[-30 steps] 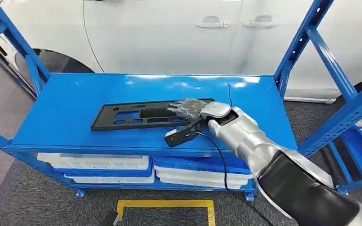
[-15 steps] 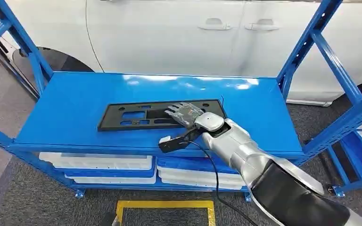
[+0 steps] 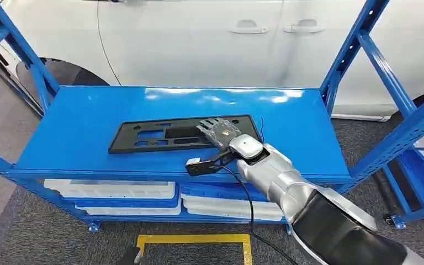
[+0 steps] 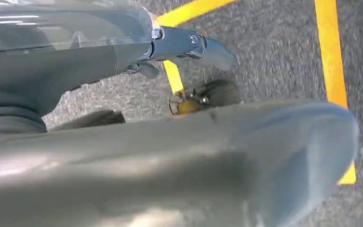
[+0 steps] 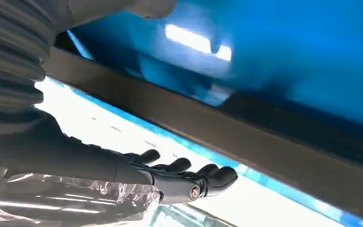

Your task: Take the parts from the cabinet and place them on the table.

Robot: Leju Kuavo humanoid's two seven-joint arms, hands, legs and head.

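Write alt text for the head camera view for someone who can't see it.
A silver robot arm reaches onto a blue metal shelf, its right robot hand with fingers spread over the right end of a flat black plastic panel with cutouts. White trays sit on the shelf below, and a white car stands behind the rack.

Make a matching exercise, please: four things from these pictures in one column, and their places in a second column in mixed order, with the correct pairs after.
Things:
1. flat black plastic panel with cut-outs
2. robot's right hand
3. white and blue trays
4. yellow tape rectangle

Places:
A. on the grey carpet floor, in front of the rack
B. lying flat on the blue metal shelf
C. stacked on the lower level, under the shelf
D. over the right end of the panel, fingers spread

Pairs: 1-B, 2-D, 3-C, 4-A
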